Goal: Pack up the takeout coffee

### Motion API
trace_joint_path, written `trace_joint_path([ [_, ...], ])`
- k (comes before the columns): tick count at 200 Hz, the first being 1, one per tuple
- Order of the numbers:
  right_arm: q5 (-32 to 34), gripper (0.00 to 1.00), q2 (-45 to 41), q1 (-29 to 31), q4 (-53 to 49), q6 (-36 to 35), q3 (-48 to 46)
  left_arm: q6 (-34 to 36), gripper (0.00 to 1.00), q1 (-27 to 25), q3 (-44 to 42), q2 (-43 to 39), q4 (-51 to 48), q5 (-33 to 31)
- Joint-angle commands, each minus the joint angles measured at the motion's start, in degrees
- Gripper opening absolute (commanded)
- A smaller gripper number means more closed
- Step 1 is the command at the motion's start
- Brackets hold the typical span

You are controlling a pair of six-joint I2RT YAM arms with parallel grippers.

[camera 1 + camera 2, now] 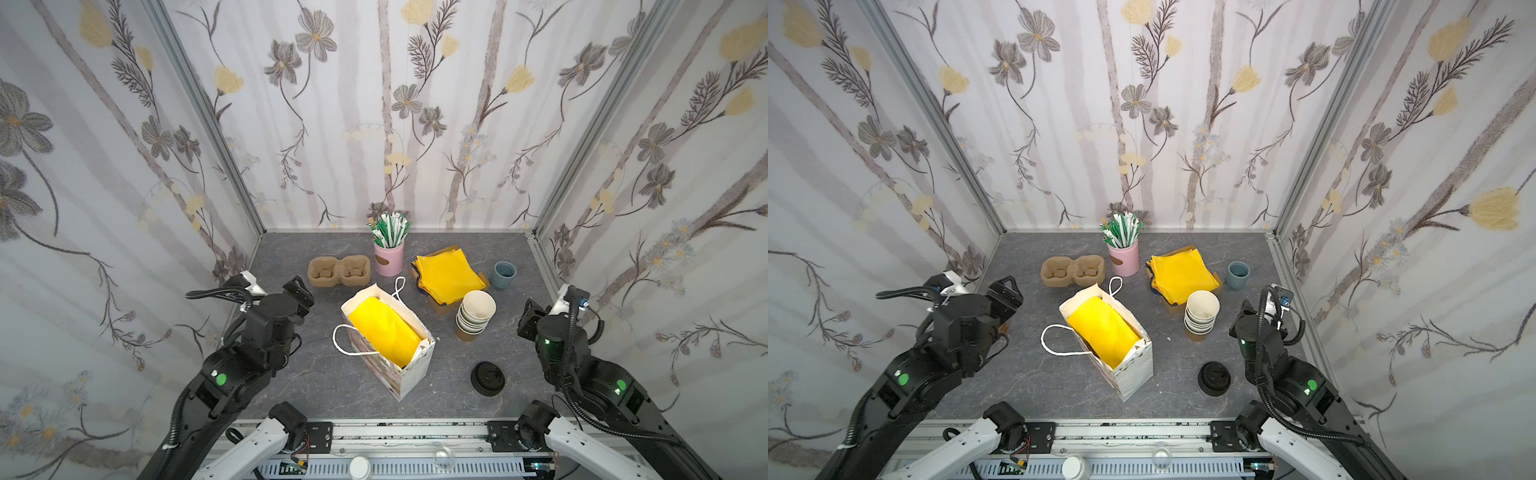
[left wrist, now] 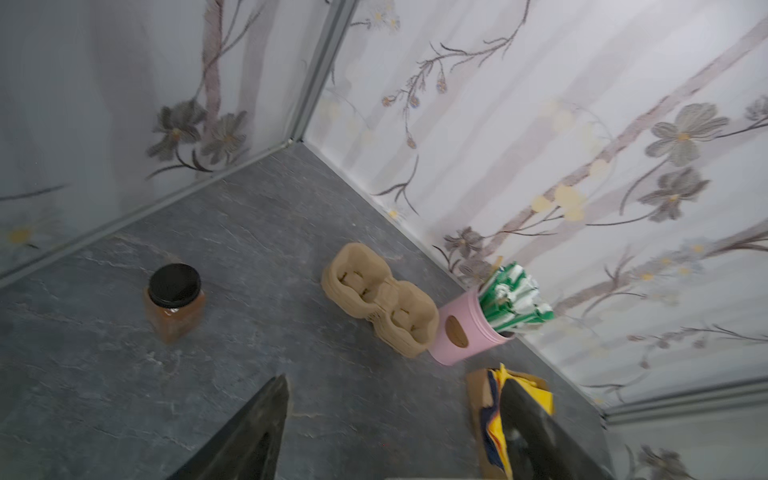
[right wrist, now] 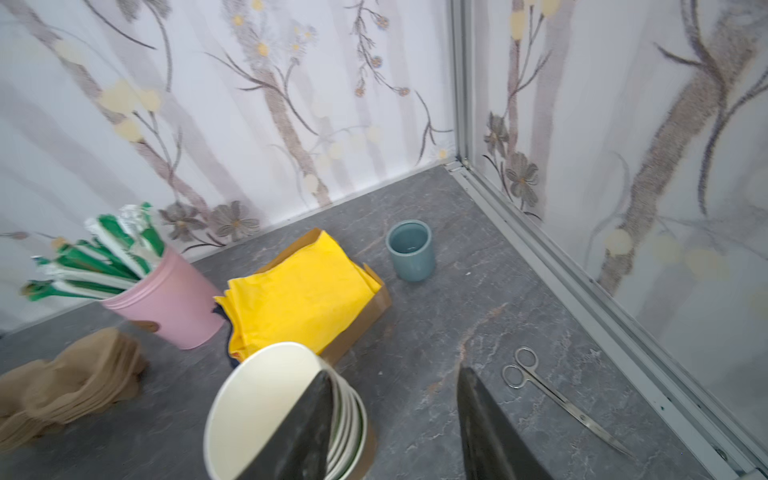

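Observation:
The takeout coffee is hidden in every view. A white paper bag with cord handles stands mid-table, and a yellow napkin covers its inside. In a top view a dark edge shows under that napkin; I cannot tell what it is. My left gripper hangs left of the bag, well apart from it. In the left wrist view this gripper is open over bare table. My right gripper is near the right wall. In the right wrist view it is open and holds nothing.
A stack of lidless cups and a low pile of black lids sit right of the bag. Behind are a pulp cup carrier, a pink tin of straws, yellow napkins and a blue-grey cup. Scissors lie by the right wall. A black-lidded amber jar stands by the left wall.

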Motion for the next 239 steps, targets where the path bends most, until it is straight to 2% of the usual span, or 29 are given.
trace_joint_path([
  [1, -1.52, 0.49, -2.89, -6.67, 12.72, -1.8, -9.83, 9.25, 0.82, 0.14, -9.01, 0.43, 13.68, -16.12],
  [13, -5.67, 0.48, -3.57, -11.88, 19.25, -4.6, -15.27, 15.27, 0.82, 0.58, -15.62, 0.01, 24.19, -16.89],
  [32, -13.73, 0.49, -1.92, -20.89, 28.88, -8.55, -21.7, 17.63, 0.83, 3.67, -22.31, 0.24, 32.75, -15.14],
  [61, -22.57, 0.52, 3.68, -30.69, 44.97, -14.92, -27.97, 25.86, 0.84, 12.11, -31.03, 0.68, 45.97, -5.39],
  [82, -27.51, 0.59, 9.07, -35.27, 55.52, -20.32, -29.62, 34.06, 0.84, 17.47, -36.4, 2.1, 59.3, 2.57],
  [87, -28.84, 0.64, 10.43, -36.21, 58.16, -21.93, -29.97, 35.5, 0.84, 18.56, -37.38, 2.85, 62.03, 3.77],
  [103, -30.15, 0.73, 14.7, -38.15, 65.1, -26.02, -30.85, 37.35, 0.85, 22.31, -39.03, 5.84, 67.54, 7.15],
  [125, -35.03, 0.79, 20.87, -40.97, 74.36, -29.46, -32.41, 40.08, 0.88, 25.95, -40.36, 10.97, 73.34, 14.72],
  [147, -39.63, 0.82, 26.29, -42.03, 83.87, -30.76, -33.77, 42.44, 0.92, 27.73, -42.57, 16.47, 81.42, 18.19],
  [165, -42.3, 0.83, 29.55, -42.29, 87.73, -31.18, -32.6, 43.16, 0.94, 28.81, -44.38, 20.88, 88.32, 20.86],
  [191, -44.19, 0.84, 34.18, -42.89, 99.83, -29.85, -33.78, 45.47, 0.95, 29.59, -46.43, 26.41, 97.84, 24.24],
  [204, -46.59, 0.84, 37.02, -43.91, 102.46, -27.45, -33.32, 45.71, 0.96, 29.96, -47.27, 28.69, 102.28, 25.6],
  [217, -49.44, 0.84, 40.87, -43.89, 111.38, -27.83, -34.93, 46.2, 0.96, 30.23, -47.47, 30.77, 104.88, 28.56],
  [231, -51.77, 0.85, 39.29, -43.78, 108.61, -29.21, -34.86, 46.68, 0.96, 30.33, -47.36, 33.73, 107.32, 31.21],
  [239, -52.08, 0.86, 39.61, -43.88, 110.7, -29.12, -35.86, 47.22, 0.97, 30.32, -47.31, 35.2, 108.69, 32.78],
])
